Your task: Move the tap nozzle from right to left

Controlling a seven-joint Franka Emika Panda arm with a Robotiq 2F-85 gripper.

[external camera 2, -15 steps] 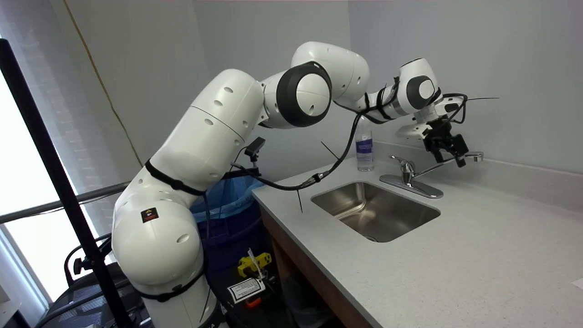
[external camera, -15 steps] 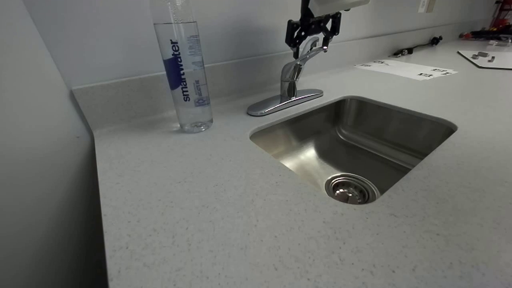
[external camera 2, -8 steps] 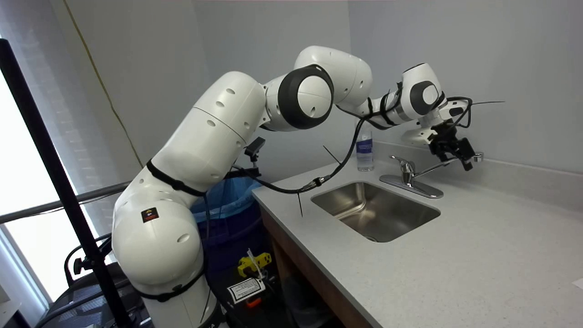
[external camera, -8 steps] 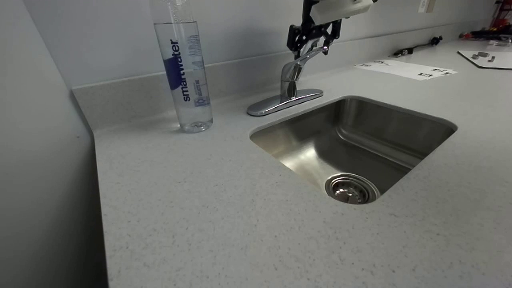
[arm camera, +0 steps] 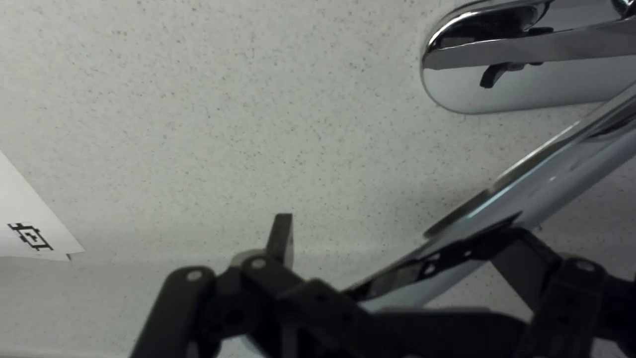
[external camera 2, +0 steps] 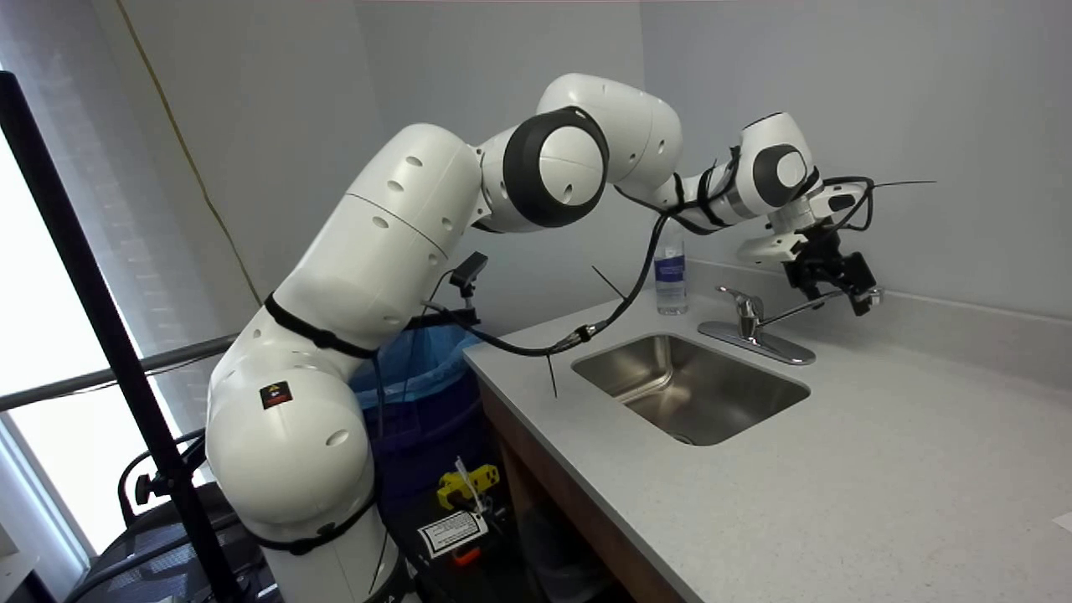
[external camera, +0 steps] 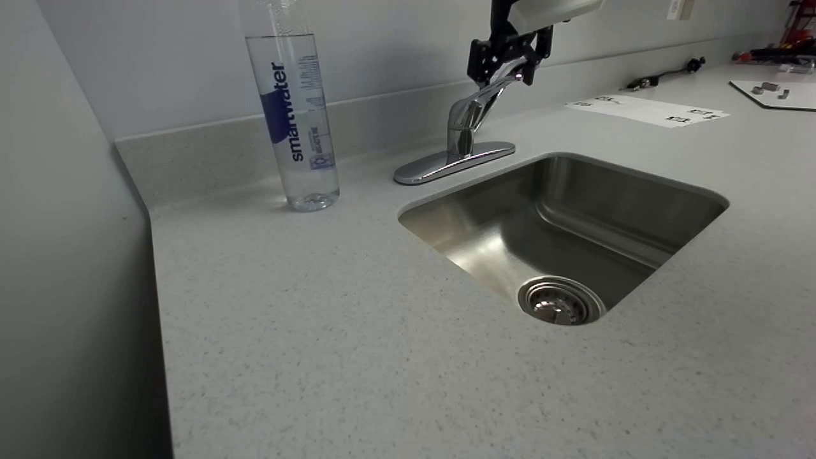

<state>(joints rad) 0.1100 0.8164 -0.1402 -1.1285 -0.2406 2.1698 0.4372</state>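
Observation:
The chrome tap has a base plate point(external camera: 424, 169) behind the sink, a raised lever point(external camera: 488, 91) and a long spout. The spout's nozzle end point(external camera 2: 876, 296) points toward the back wall at the right; in the other exterior picture the gripper largely covers it. My gripper point(external camera 2: 839, 305) is over the outer part of the spout in both exterior views point(external camera: 505, 81). In the wrist view the gripper's fingers point(arm camera: 400, 226) are wide apart, and the spout point(arm camera: 526, 199) runs diagonally between them. The right finger looks close to the spout; I cannot tell if it touches.
A water bottle point(external camera: 296, 127) stands left of the tap. The steel sink point(external camera: 599, 217) lies in front of it. The backsplash point(external camera 2: 988, 322) and wall are close behind the gripper. A marker sheet point(external camera: 644, 109) and a white board point(external camera: 781, 95) lie farther along the counter.
My gripper has shifted only slightly over the spout. The nozzle end has shifted slightly, and the spout now shows below the lever. The bottle has not moved.

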